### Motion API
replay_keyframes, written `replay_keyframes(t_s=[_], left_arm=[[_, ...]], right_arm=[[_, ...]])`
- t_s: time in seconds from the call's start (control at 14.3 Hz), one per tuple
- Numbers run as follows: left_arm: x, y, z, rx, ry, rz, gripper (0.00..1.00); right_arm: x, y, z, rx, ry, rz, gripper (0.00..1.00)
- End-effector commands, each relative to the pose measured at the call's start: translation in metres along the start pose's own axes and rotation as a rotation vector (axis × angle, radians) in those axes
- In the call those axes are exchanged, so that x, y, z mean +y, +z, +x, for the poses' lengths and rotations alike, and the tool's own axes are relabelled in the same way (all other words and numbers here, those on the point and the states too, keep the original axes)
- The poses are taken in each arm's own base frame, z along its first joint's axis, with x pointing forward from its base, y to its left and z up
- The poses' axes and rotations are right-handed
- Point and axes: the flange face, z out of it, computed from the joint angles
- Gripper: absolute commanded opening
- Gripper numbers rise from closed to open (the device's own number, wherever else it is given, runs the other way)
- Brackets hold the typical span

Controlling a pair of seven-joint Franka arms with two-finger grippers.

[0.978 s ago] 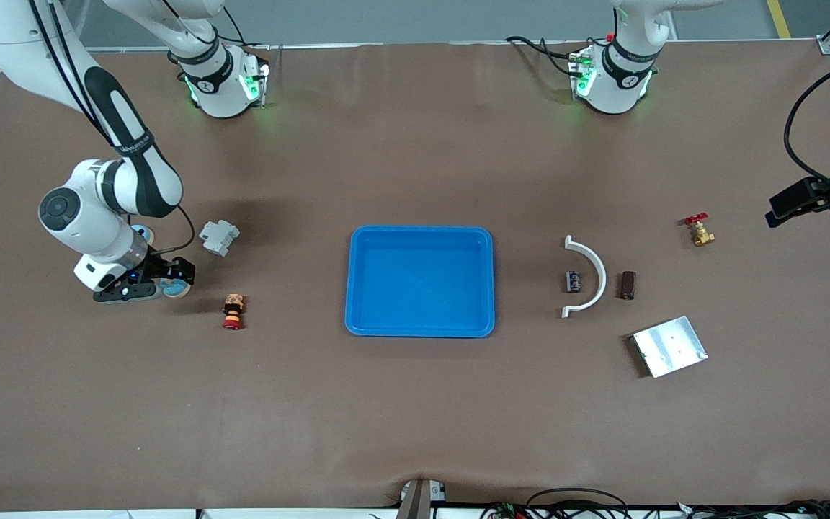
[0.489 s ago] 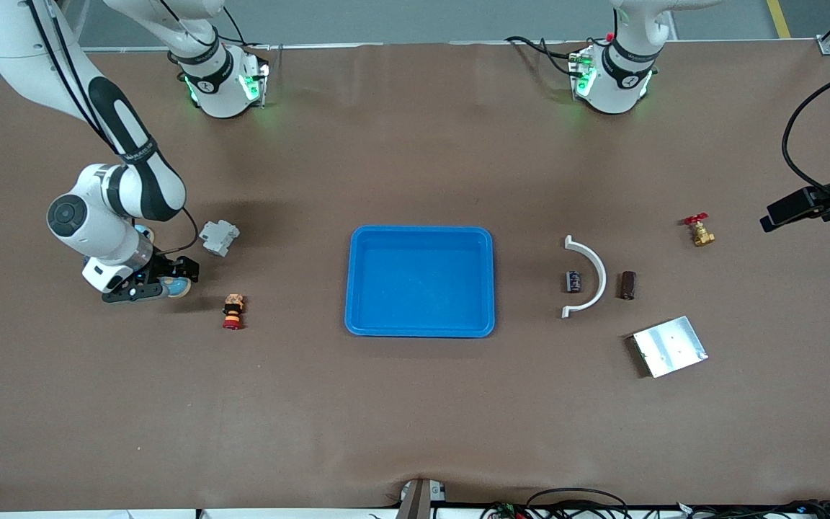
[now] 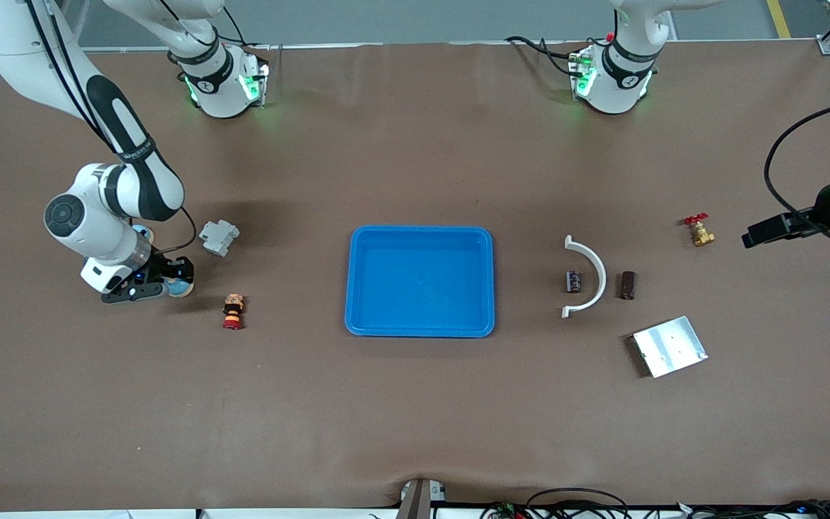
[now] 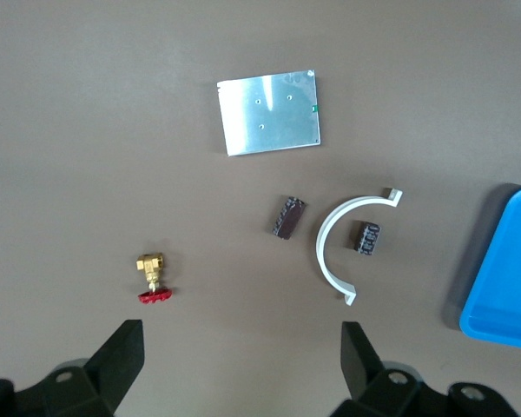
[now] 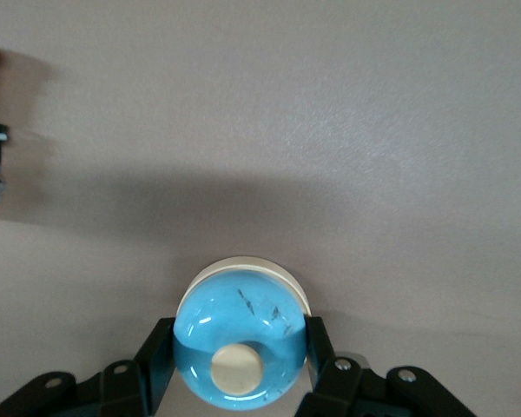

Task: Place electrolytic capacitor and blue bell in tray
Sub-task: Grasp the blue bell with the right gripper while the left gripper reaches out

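right gripper (image 3: 163, 287) clamped on blue bell (image 3: 179, 287), low at the right arm's end | red-topped button (image 3: 233, 311) beside it, bare mat between it and tray (image 3: 421, 328) | electrolytic capacitor (image 3: 573, 281) inside white arc (image 3: 591, 277) | left gripper (image 4: 241, 360) spread wide, empty, over the valve (image 4: 152, 276); fingers show in wrist and front views

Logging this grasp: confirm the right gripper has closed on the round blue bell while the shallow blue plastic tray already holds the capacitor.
Wrong on the tray: the front view shows the shallow blue plastic tray empty. The right gripper is indeed shut on the round blue bell.
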Motion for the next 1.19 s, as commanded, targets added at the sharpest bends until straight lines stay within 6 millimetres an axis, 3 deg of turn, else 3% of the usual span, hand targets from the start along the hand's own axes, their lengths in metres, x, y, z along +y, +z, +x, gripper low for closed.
replay_keyframes(t_s=[0.0,0.14,0.28,0.49,0.7,0.84,1.12], left_arm=[[0.011,0.017,0.012,-0.010,0.005,-0.019,1.00],[0.018,0.033,0.015,-0.011,0.014,-0.023,1.00],[0.029,0.057,0.015,0.002,0.032,-0.028,1.00],[0.031,0.080,0.016,0.017,0.034,-0.030,1.00],[0.042,0.114,0.010,0.032,0.055,-0.026,1.00],[0.044,0.132,0.003,0.022,0.063,-0.018,1.00],[0.036,0.161,-0.003,0.010,0.102,0.010,1.00]], right_arm=[[0.002,0.003,0.000,-0.008,-0.011,0.009,0.00],[-0.001,-0.006,0.002,-0.031,-0.015,0.017,0.00],[-0.003,-0.037,0.018,-0.060,-0.011,0.032,0.00],[-0.018,-0.081,0.042,-0.090,0.042,0.131,0.00],[-0.028,-0.104,0.053,-0.091,0.099,0.133,0.00],[-0.064,-0.114,0.056,-0.099,0.176,0.124,0.00],[-0.155,-0.135,0.061,-0.111,0.298,0.101,0.00]])
